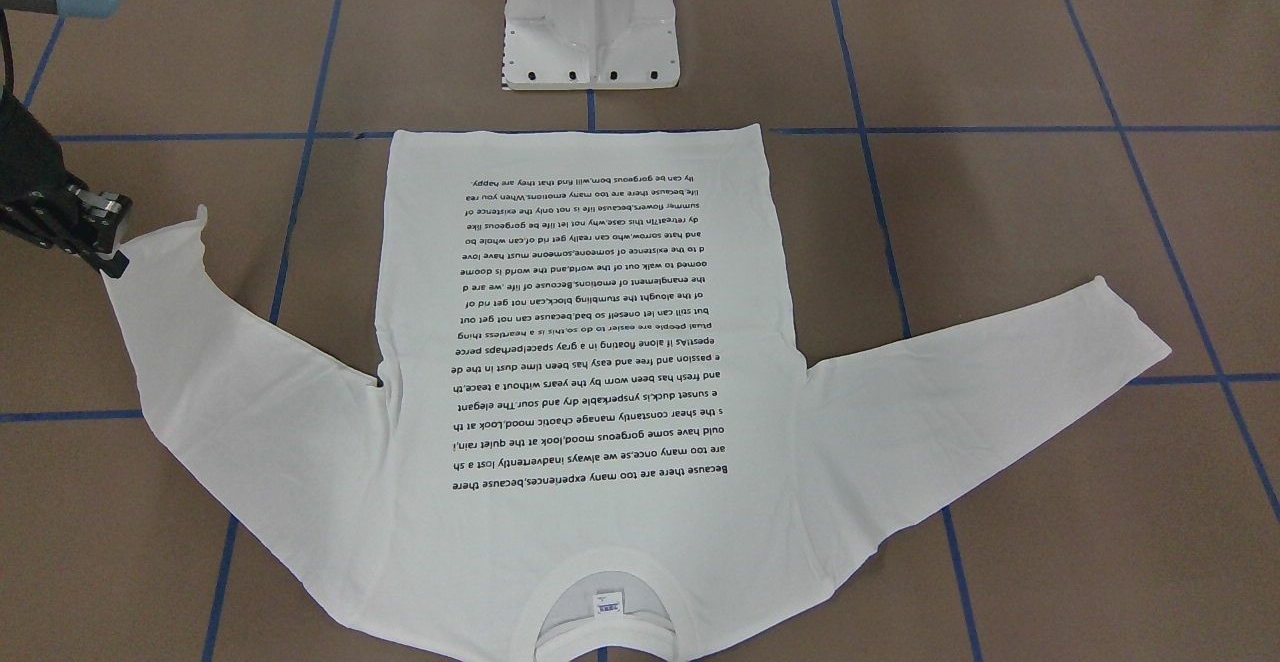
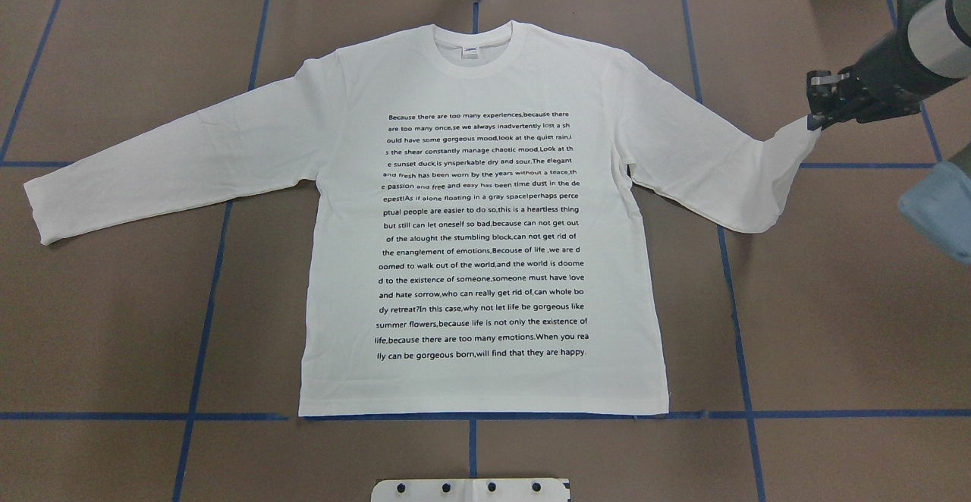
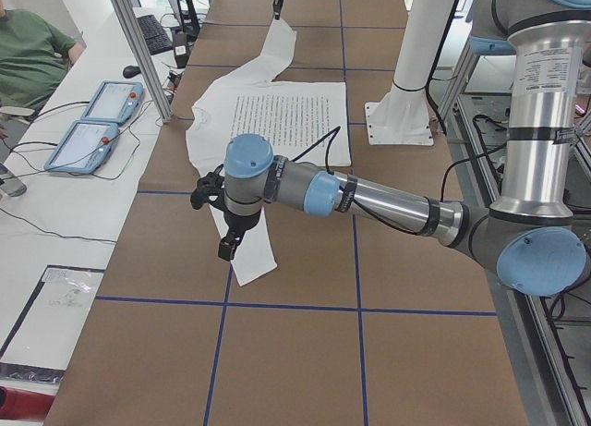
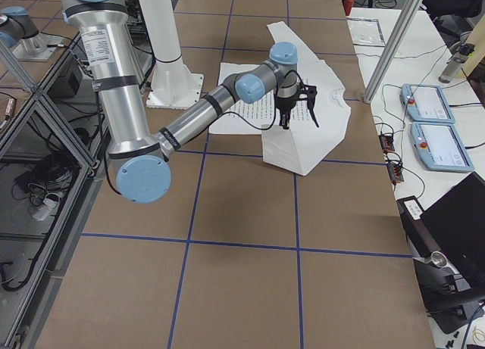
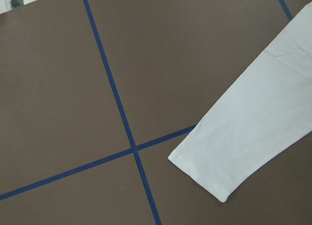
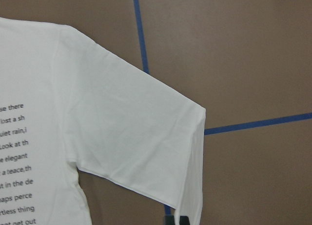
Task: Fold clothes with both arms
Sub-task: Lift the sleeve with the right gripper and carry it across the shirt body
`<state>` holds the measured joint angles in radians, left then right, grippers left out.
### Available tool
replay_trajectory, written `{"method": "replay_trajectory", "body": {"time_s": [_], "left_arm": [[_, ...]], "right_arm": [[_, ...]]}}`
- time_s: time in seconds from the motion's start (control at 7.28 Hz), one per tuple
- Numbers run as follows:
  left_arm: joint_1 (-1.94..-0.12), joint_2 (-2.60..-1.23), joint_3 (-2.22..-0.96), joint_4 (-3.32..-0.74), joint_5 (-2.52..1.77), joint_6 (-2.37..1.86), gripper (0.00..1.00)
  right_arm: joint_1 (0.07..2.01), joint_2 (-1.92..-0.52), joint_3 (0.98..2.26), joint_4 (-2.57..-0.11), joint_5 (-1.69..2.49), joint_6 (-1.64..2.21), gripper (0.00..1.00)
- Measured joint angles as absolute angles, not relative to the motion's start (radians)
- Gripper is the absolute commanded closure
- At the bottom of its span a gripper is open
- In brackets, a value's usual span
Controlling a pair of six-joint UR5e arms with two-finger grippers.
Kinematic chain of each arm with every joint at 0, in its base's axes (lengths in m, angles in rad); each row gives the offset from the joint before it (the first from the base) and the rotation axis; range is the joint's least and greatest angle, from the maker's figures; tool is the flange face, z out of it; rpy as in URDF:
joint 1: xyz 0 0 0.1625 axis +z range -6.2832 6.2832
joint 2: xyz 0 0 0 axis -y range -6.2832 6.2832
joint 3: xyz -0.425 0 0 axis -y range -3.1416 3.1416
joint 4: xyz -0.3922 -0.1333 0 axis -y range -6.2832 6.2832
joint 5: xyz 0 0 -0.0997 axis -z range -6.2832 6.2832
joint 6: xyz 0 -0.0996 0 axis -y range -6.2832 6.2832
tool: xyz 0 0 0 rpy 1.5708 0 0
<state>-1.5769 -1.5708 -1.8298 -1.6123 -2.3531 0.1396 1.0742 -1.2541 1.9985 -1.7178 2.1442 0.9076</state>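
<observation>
One white long-sleeved T-shirt (image 2: 485, 206) lies flat on the brown tabletop (image 2: 834, 297), black text block facing up, collar away from the robot. Of the two grippers, the right gripper (image 2: 818, 117) is clamped on the cuff of the sleeve on the robot's right, holding it lifted. The other sleeve lies flat beneath the left gripper (image 3: 227, 246); whether that gripper is apart or together cannot be told.

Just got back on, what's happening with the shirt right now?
The white T-shirt lies flat on the table, text side up. The right gripper pinches the cuff of the sleeve on its side and holds it raised off the table. The left gripper hovers above the other sleeve, which lies flat; whether its fingers are open cannot be told.
</observation>
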Motion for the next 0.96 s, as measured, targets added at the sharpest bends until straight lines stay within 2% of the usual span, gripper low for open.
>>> {"method": "replay_trajectory", "body": {"time_s": [0.27, 0.41, 0.96], "left_arm": [[-1.577, -1.571, -1.824, -1.612, -2.354, 0.139, 0.00], [-1.577, -1.571, -1.823, -1.612, -2.354, 0.139, 0.00], [-1.577, -1.571, -1.813, -1.616, -2.355, 0.139, 0.00]], "right_arm": [[1.026, -1.022, 1.936, -1.879, 2.087, 0.933, 1.00], [1.006, -0.916, 1.865, -1.893, 2.076, 0.957, 1.00], [0.885, -0.555, 1.398, -1.636, 1.970, 1.084, 1.00]]}}
